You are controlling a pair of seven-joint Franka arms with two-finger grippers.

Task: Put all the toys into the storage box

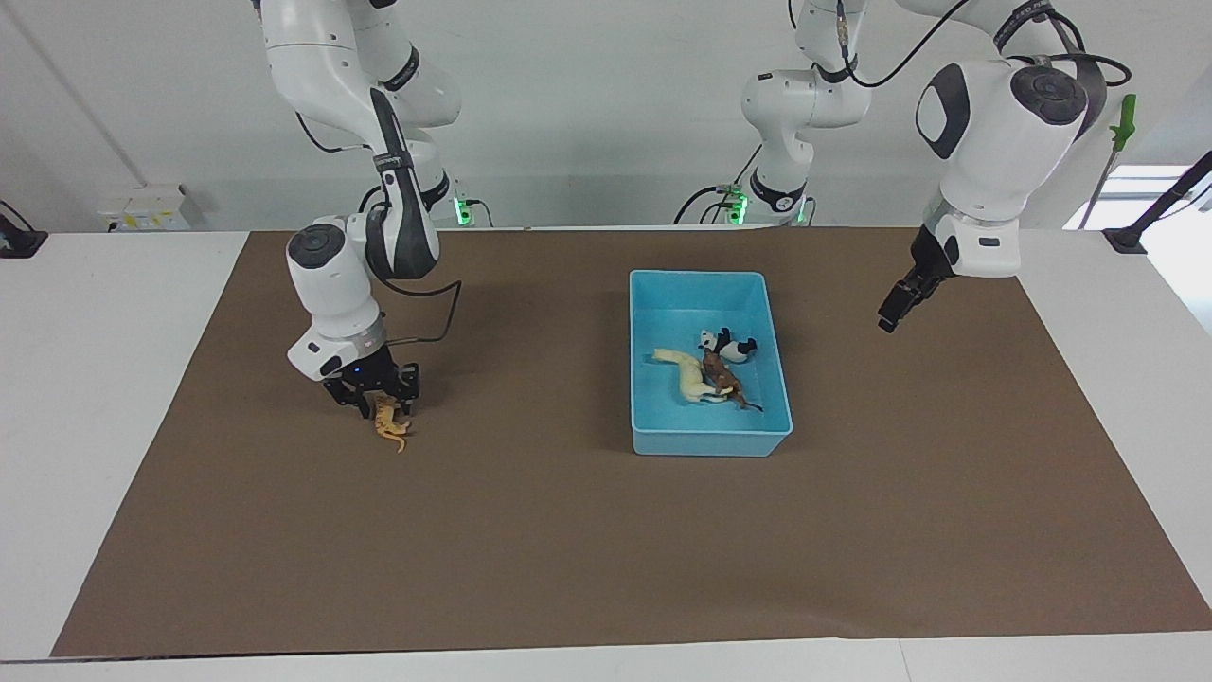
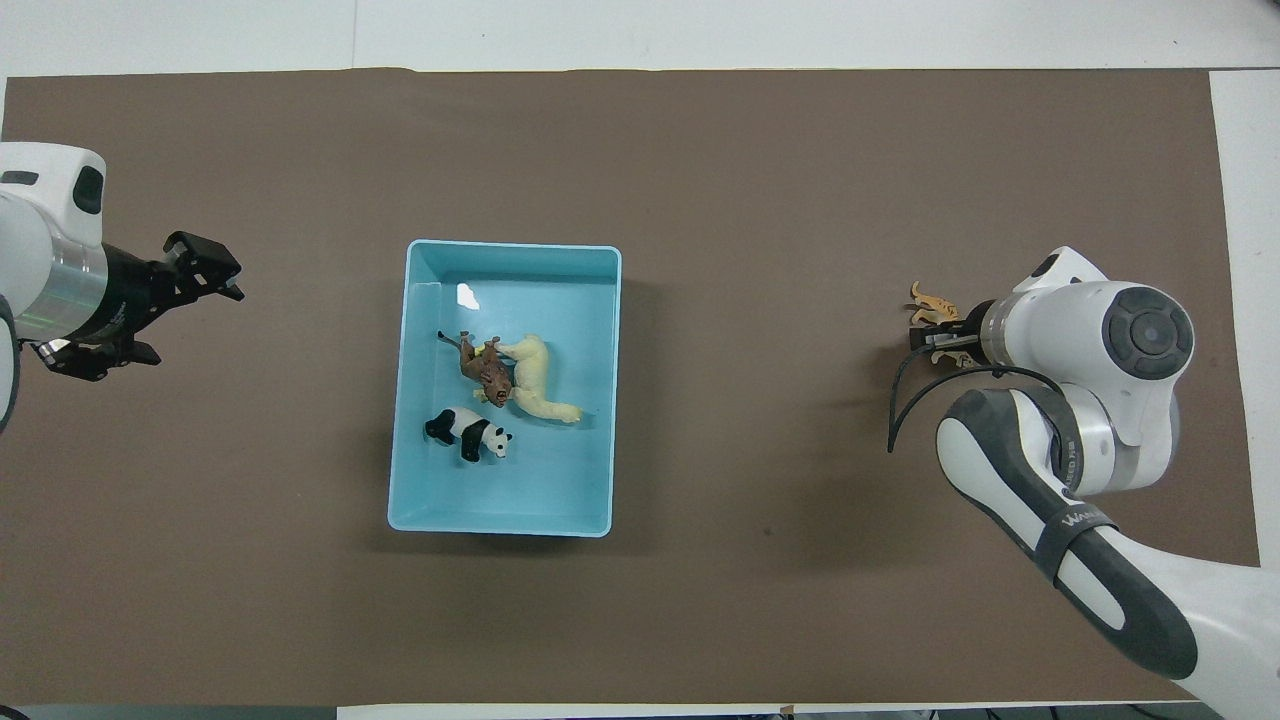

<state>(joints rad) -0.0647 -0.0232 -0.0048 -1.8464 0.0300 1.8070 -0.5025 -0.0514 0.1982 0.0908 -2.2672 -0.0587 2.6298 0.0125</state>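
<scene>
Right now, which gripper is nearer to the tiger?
Right. The right gripper is down at the tiger, fingers around it. The left gripper hangs over the mat past the storage box, toward the left arm's end.

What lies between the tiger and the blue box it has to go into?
Nothing visible. The right gripper is down at the tiger toward the right arm's end of the table, and only bare brown mat lies between it and the box. The left gripper waits aside.
</scene>
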